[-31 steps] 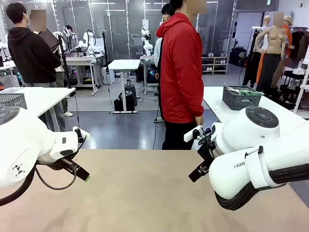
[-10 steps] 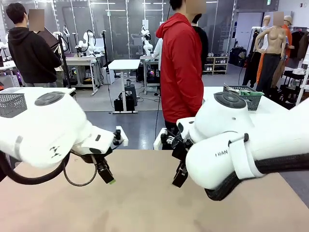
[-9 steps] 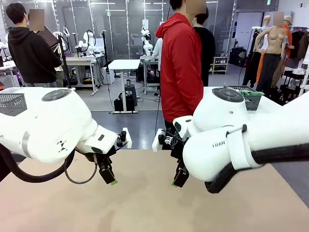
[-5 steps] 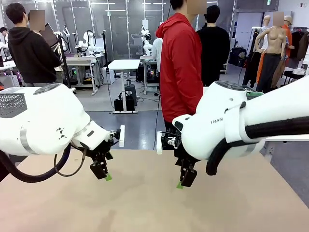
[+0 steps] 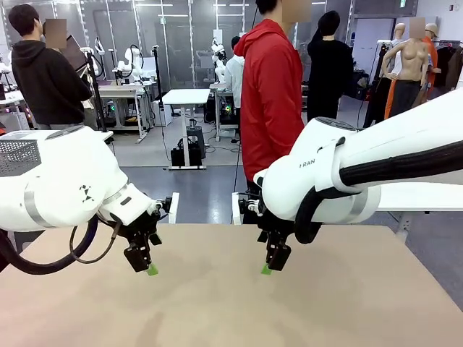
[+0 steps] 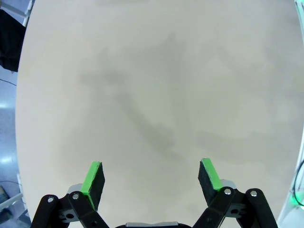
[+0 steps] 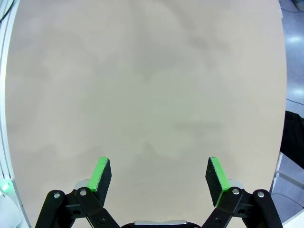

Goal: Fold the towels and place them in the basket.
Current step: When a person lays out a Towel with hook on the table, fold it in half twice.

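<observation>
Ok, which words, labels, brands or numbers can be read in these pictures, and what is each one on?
"FRAN": on the rounded housing of the white right arm; the rest of the word curves out of sight.
Small black emblem on the white left arm: a mark, no letters.
Small green sign high at the back of the room: too small to read.
Beige tabletop: no print.

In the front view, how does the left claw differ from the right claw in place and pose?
Place: the left claw hangs over the left part of the table; the right claw hangs nearer its middle.
Pose: the left claw leans, its tip slanting toward the middle; the right claw leans about as much.
Shared: both are open, hold nothing and hang low over the table.
</observation>
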Robot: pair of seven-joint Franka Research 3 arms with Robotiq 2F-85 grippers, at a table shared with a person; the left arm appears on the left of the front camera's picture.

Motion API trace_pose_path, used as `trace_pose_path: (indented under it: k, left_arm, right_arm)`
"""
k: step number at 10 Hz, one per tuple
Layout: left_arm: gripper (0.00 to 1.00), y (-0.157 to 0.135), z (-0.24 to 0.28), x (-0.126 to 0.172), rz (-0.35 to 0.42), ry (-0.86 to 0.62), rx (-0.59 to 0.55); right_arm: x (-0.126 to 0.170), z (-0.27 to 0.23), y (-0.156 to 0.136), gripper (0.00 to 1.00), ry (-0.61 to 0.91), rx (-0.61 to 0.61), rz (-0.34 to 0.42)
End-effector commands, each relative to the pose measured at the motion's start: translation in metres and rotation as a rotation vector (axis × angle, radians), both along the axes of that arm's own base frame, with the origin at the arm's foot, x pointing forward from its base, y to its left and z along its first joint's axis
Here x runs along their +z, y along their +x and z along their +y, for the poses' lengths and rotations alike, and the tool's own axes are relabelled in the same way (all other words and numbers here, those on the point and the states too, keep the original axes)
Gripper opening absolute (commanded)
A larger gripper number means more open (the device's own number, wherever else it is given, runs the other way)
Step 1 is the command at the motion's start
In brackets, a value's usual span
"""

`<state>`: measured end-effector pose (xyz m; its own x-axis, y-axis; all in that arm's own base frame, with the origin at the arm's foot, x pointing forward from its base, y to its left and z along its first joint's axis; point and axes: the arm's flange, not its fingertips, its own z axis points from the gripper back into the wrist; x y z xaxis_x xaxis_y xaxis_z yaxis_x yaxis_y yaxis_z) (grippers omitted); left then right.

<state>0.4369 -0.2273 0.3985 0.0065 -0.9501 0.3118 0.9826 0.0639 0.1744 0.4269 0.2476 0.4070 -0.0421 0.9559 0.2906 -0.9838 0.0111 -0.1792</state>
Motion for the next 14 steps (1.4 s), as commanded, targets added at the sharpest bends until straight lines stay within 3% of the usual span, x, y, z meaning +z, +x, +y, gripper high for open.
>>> trace_pose_path:
  k: [1,9,14]
  left_arm:
    - [1.00,0.006,0.000,0.006,0.036,-0.032,-0.024]
    - [1.00,0.001,-0.001,0.001,0.013,0.002,0.000]
    - [1.00,0.034,0.018,0.056,0.108,-0.113,-0.063]
  right_arm:
    - [-0.003,0.005,0.006,1.00,0.016,-0.003,0.005]
    - [-0.001,0.004,0.003,1.00,-0.008,0.003,-0.001]
    - [0.059,-0.024,0.025,1.00,0.085,0.001,0.039]
